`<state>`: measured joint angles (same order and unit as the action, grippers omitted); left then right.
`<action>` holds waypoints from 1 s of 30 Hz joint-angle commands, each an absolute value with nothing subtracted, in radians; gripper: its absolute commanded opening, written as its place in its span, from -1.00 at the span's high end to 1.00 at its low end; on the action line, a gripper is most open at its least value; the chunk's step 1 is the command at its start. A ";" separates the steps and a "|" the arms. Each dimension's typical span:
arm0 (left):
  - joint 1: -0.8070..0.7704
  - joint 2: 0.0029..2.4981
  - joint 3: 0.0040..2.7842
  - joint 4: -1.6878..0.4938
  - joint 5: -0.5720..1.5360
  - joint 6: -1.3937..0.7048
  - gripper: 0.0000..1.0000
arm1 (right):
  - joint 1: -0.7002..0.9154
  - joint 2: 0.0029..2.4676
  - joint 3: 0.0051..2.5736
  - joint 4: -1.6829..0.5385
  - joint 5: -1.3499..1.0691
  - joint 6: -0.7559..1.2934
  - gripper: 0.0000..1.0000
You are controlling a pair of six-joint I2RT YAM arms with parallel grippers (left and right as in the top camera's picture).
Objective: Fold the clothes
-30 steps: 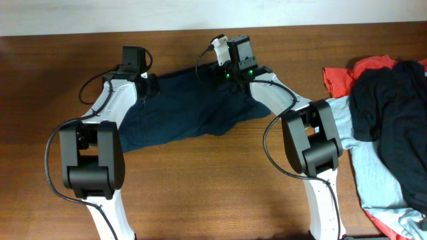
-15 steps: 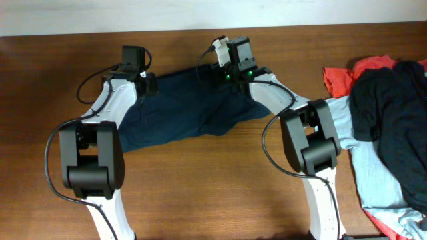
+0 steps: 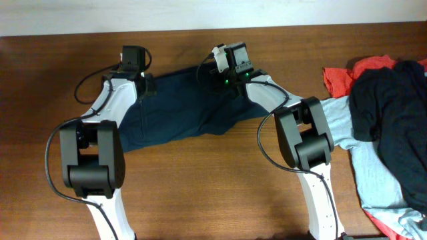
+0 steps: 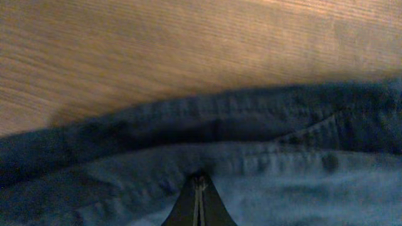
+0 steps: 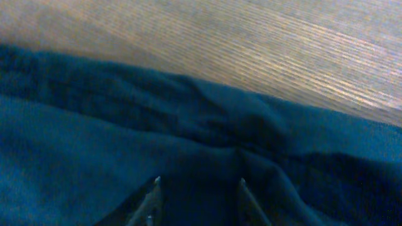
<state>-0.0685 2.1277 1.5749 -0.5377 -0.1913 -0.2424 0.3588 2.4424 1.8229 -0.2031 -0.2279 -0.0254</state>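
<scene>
Shorts [image 3: 180, 110], dark navy, lie spread on the table [image 3: 200, 193] toward 12 o'clock, their waistband [image 4: 251, 113] along the far edge. Left fingers [image 4: 191, 210] are pressed together, empty above the waistband at its 9 o'clock end; right fingers [image 5: 151, 198] stand partly apart over the cloth at its 3 o'clock end, holding nothing

Plain dark navy blue shorts [image 3: 180, 110] stand out against a warm brown table [image 3: 220, 187] streaked with fine, paler wood grain. At the right edge are a bright red garment [image 3: 340, 77], a light blue T-shirt [image 3: 363, 167] and a black cloth [image 3: 393, 100]. The left arm [image 3: 110, 103] and right arm [image 3: 273, 93] are white with black joints, and small green lights [image 3: 230, 75] glow on the right one.
</scene>
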 commanded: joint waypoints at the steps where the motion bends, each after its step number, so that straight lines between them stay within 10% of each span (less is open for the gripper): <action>1: -0.061 2.059 1.678 -0.571 -0.229 -0.221 0.99 | 0.351 2.336 1.895 -0.251 -0.213 -0.026 -0.02; 10: -0.060 2.020 1.769 -0.810 -0.064 -0.221 0.99 | 0.372 2.198 1.990 -0.542 -0.421 -0.026 -0.09; 14: -0.060 2.034 1.769 -0.926 0.104 -0.221 0.99 | 0.379 2.198 1.990 -0.712 -0.449 -0.026 0.92; 30: -0.061 2.063 1.765 -1.151 0.108 -0.222 0.99 | 0.378 2.247 1.983 -1.068 -0.094 -0.030 0.92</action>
<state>-0.0650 2.0407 1.7687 -1.1378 0.1009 -0.2276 0.3733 2.2047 1.9896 -1.0668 -0.1734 -0.0273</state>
